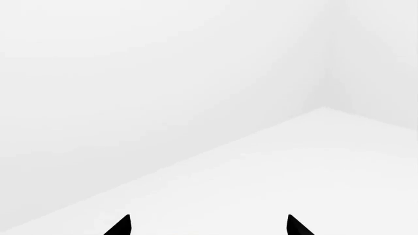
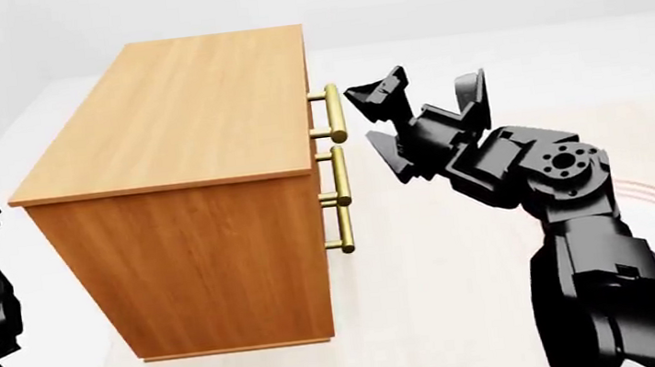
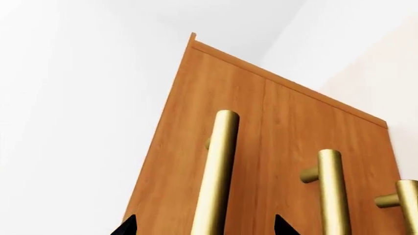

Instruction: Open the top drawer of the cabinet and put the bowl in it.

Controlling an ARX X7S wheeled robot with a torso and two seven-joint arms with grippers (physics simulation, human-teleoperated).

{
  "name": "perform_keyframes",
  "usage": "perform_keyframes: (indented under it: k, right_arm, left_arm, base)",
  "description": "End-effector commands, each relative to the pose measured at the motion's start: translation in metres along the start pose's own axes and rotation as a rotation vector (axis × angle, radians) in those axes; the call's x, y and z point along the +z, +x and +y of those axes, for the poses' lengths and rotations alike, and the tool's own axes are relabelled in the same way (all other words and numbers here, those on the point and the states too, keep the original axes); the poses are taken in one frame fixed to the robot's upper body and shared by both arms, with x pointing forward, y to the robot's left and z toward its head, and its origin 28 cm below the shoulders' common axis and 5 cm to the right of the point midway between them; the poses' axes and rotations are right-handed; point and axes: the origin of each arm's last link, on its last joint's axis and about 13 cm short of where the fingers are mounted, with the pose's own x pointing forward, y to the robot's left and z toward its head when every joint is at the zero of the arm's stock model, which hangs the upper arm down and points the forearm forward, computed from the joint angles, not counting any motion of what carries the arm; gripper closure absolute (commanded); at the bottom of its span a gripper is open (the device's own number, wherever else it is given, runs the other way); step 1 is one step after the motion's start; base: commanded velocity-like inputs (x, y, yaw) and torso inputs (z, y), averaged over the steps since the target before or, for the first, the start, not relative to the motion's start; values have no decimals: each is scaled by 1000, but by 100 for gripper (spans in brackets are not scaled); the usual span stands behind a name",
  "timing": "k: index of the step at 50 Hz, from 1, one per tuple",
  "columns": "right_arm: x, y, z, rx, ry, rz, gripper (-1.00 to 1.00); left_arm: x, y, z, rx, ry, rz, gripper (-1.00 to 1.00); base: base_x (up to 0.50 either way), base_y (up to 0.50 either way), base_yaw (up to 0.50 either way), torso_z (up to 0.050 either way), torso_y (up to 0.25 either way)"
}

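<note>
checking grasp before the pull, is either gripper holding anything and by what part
Nothing is held. The right gripper is open near the top drawer's handle, which sits between the jaws without contact. The left gripper is open over bare surface.

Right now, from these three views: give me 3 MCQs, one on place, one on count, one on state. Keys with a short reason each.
1. Where is the right gripper?
A. Before the top handle
B. On the cabinet's top
C. Behind the cabinet

2. How many brass handles does the right wrist view show?
A. One
B. Two
C. Three

3. The top drawer is:
A. Pulled out
B. Closed
C. Removed

Key:
1 A: open fingers face the uppermost handle of the cabinet, not touching.
2 C: three bars show.
3 B: its front sits flush with its neighbours.
</note>
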Motion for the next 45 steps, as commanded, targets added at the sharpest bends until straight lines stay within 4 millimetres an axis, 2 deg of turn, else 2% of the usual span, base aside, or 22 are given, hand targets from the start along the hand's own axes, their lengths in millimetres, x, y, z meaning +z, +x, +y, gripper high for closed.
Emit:
perform_keyframes:
  k: [1, 14, 45]
  right_arm:
    - [-5, 8, 2, 20, 0, 32, -100]
    - [-10, 15, 1, 34, 2, 61, -100]
    - [-23, 19, -9, 13, 5, 80, -100]
  left_arm:
    - [0, 0, 0, -2, 0, -1, -100]
    - [0, 0, 0, -6, 0, -1, -100]
    - [0, 0, 0, -11, -3, -1, -100]
  base:
    - [0, 0, 0, 0, 0]
    - [0, 0, 0, 0, 0]
    - [0, 0, 0, 0, 0]
